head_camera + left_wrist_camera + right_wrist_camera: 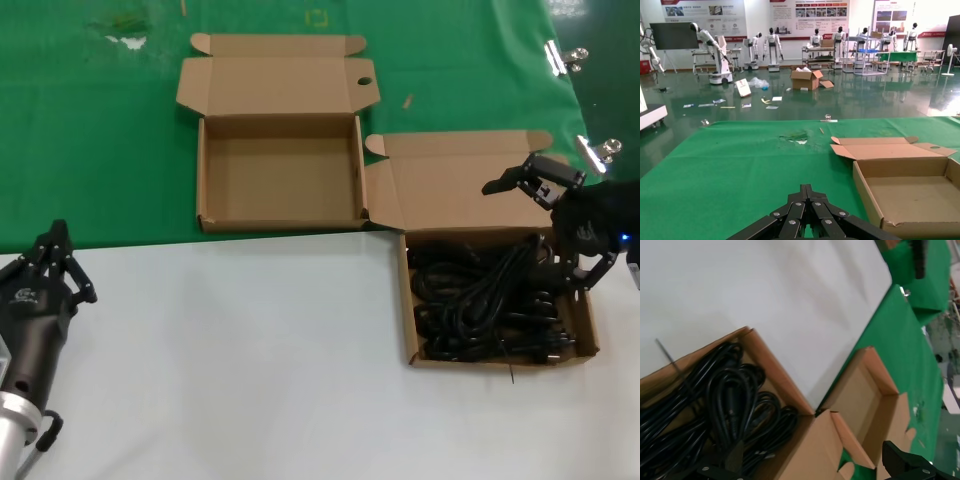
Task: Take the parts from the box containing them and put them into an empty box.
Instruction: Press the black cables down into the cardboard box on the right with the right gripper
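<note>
Honestly nothing legible here. The wall posters (805, 15) in the left wrist view have red headers and print, but it's too small to read. There's a white logo on the left hand (58, 262), can't make it out either.

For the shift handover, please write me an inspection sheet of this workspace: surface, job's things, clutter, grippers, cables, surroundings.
Surface: white tabletop in front, green cloth behind.
Job's things: full box of black power cables, lid open; empty box, lid open, to its left.
Clutter: two metal clips on the cloth's right edge; small scraps far left.
Grippers: right gripper open, at the full box's right wall; left gripper shut, parked over the tabletop's left.
Cables: all inside the full box.
Surroundings: hall with other robots, cartons on the floor.
</note>
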Controlling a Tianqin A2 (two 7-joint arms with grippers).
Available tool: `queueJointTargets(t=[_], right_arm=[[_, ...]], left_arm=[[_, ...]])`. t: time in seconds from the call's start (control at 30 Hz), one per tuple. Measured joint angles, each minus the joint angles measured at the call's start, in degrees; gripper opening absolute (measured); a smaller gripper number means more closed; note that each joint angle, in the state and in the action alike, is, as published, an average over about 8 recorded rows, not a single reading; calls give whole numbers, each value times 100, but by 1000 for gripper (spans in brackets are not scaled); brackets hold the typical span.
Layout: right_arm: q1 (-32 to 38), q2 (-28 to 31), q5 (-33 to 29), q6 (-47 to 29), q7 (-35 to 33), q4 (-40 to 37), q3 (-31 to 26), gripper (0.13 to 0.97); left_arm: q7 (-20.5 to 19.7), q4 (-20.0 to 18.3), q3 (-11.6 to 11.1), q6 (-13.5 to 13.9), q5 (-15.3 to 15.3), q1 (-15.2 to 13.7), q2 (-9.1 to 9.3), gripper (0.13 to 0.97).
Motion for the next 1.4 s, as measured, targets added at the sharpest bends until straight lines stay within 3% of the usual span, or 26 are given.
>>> queueJointTargets(t=[0.77,1.1,1.4], right_arm=[[979,-774,-421,31,-2420,-2688,-274,966],[1165,-991,-440,114,-2992,-3462,-183,960],[1221,-1063,-453,142,-3243,-3752,-102,898]], left_arm=[[0,0,0,0,0,0,0,140],[0,0,0,0,0,0,0,140],[0,0,0,0,-1,0,0,140]])
